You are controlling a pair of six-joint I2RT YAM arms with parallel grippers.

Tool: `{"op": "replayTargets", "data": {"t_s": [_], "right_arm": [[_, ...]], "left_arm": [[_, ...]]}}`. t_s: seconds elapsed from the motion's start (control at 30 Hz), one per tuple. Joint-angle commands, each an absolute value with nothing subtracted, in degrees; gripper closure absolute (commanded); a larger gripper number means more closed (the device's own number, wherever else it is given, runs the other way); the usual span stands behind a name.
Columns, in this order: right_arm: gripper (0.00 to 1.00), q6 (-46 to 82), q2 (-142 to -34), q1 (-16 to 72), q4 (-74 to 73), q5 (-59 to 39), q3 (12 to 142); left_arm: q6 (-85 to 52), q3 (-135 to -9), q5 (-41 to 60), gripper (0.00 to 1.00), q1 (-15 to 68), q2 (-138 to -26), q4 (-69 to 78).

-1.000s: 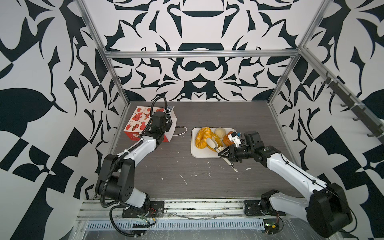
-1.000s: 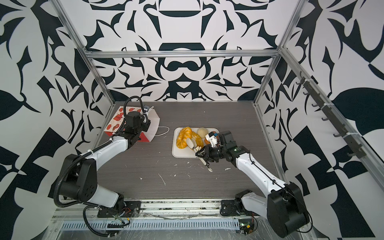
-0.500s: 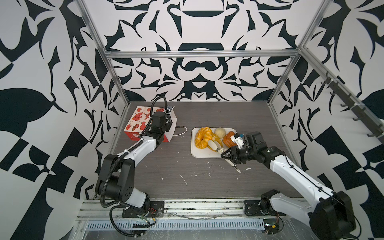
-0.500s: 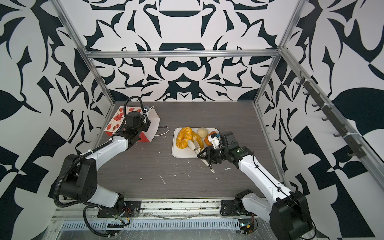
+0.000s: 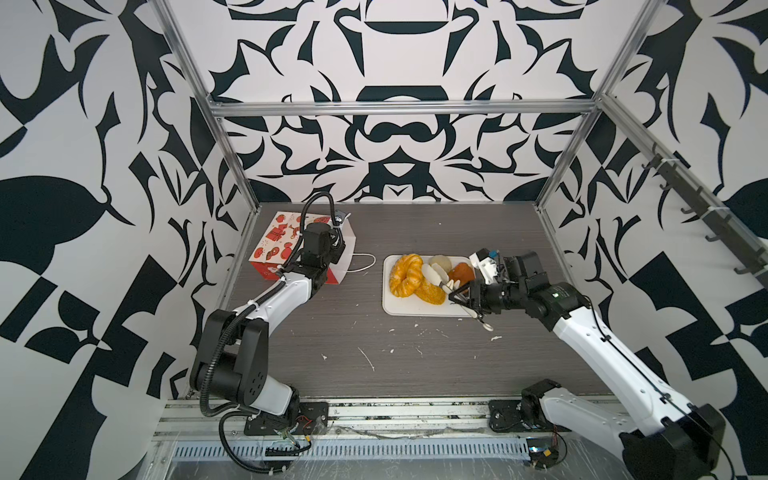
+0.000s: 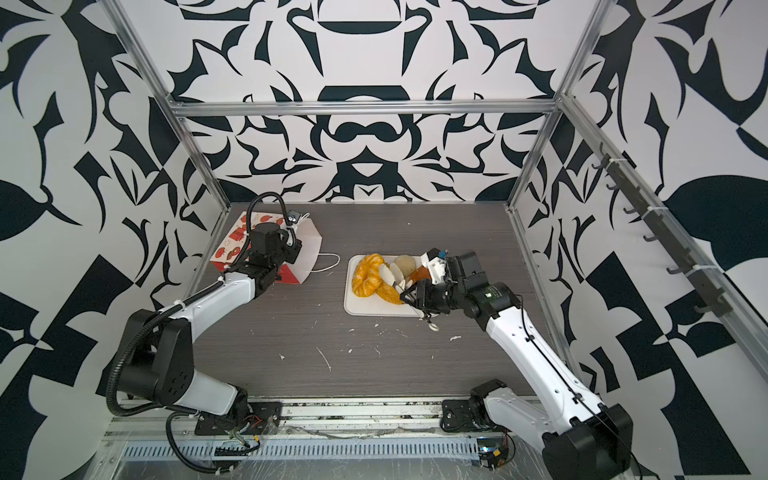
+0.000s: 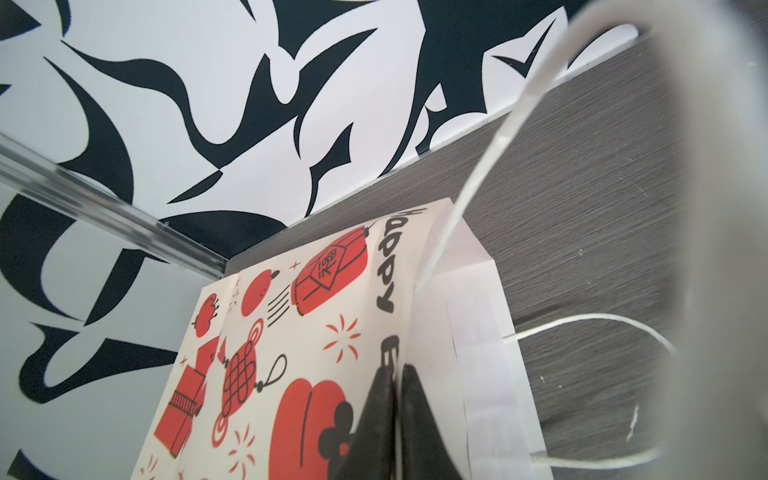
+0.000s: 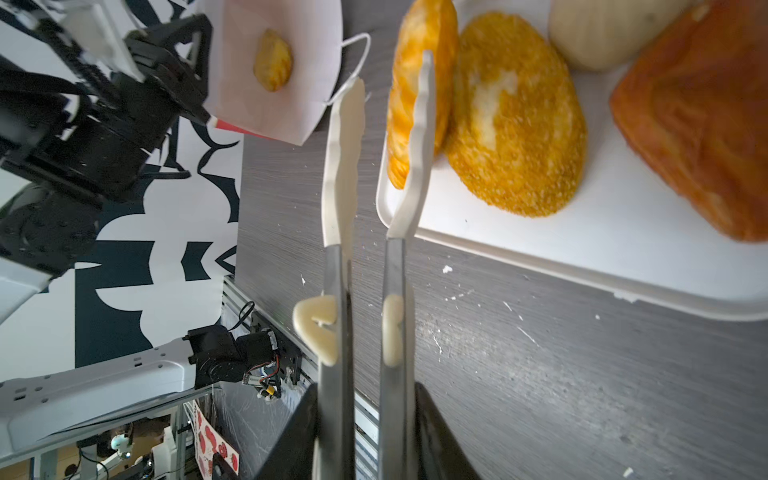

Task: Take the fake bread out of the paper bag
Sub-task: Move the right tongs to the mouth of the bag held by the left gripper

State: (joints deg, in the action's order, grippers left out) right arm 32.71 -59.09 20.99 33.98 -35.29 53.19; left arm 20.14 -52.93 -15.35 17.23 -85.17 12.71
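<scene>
Empty tongs (image 8: 392,291) are held beside a tray (image 5: 399,308); one croissant (image 8: 272,60) is left in the paper bag (image 5: 276,237).
On the surface (image 5: 374,345) the bag is laid on its side, white mouth turned toward the tray, where four pieces of the fake bread (image 5: 405,274) are set. The bag's upper rim is pinched in the closed left gripper (image 7: 397,374); the tongs are clamped in the right gripper (image 5: 465,297), white tips apart and empty. The tips are best steered straight into the mouth, kept clear of the cord handle (image 5: 365,262), then closed gently across the croissant.
</scene>
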Motion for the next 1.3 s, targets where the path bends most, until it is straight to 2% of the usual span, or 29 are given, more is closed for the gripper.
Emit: {"op": "replayTargets", "data": {"t_s": [0.0, 0.17, 0.43, 0.57, 0.87, 1.27], "right_arm": [[0.67, 30.74, -60.73, 23.62, 27.45, -36.25, 55.61], [0.76, 29.06, -70.09, 31.02, 17.06, -35.11, 57.86], [0.76, 25.52, -90.76, 38.50, -1.03, -30.38, 67.36], [0.76, 22.06, -99.78, 39.45, -1.00, -25.58, 76.25], [0.76, 19.92, -116.29, 39.81, 4.21, -28.81, 94.47], [0.77, 18.62, -125.51, 39.79, 6.60, -25.02, 104.98]], "left_arm": [[21.32, -52.12, -9.99, 0.91, 16.98, -81.66, 13.05], [22.65, -51.82, -4.59, 0.91, 17.06, -79.66, 10.45], [23.89, -51.70, -1.57, 0.91, 18.32, -78.72, 7.49], [23.85, -51.90, -1.67, 0.92, 19.02, -78.74, 7.04], [24.60, -52.11, -2.44, 0.91, 20.33, -78.36, 5.83], [24.98, -52.73, -2.39, 0.91, 21.31, -78.49, 4.77]]}}
